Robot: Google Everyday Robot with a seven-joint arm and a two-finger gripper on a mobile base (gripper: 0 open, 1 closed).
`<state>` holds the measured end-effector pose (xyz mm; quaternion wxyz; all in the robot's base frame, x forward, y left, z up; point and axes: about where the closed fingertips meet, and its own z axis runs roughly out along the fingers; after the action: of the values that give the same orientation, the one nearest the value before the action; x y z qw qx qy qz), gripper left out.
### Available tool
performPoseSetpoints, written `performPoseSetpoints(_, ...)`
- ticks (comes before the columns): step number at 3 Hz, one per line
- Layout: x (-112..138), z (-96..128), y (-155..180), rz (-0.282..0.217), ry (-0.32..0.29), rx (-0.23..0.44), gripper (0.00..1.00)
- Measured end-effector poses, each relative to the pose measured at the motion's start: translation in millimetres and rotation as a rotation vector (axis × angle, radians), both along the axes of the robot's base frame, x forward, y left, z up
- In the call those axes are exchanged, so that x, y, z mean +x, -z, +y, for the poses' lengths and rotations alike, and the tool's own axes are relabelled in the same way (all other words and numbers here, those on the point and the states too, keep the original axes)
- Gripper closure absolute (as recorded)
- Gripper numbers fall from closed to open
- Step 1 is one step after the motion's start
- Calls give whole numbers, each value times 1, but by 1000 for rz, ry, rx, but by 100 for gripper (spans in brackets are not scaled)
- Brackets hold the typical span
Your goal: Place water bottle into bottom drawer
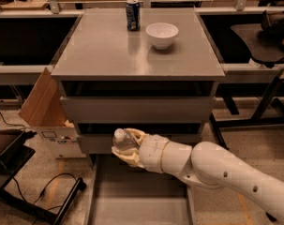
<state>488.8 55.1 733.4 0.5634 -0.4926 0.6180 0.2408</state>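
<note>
My gripper (126, 146) is shut on the water bottle (123, 140), a small clear plastic bottle whose white cap end points up. I hold it in front of the cabinet's middle drawer front, above the back end of the bottom drawer (137, 200). The bottom drawer is pulled out toward the camera, a grey tray with a flat bare floor. My white arm reaches in from the lower right.
On the grey cabinet top (99, 50) stand a dark blue soda can (132, 14) and a white bowl (162, 34). A cardboard box (45, 109) leans at the cabinet's left side. Cables and a black stand lie on the floor at lower left.
</note>
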Motion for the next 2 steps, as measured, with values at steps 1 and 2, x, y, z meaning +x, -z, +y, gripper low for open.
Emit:
performPoseSetpoints(1,1,5,55,6,-34,36,100)
performPoseSetpoints(2,2,13,92,48,-44,29,100)
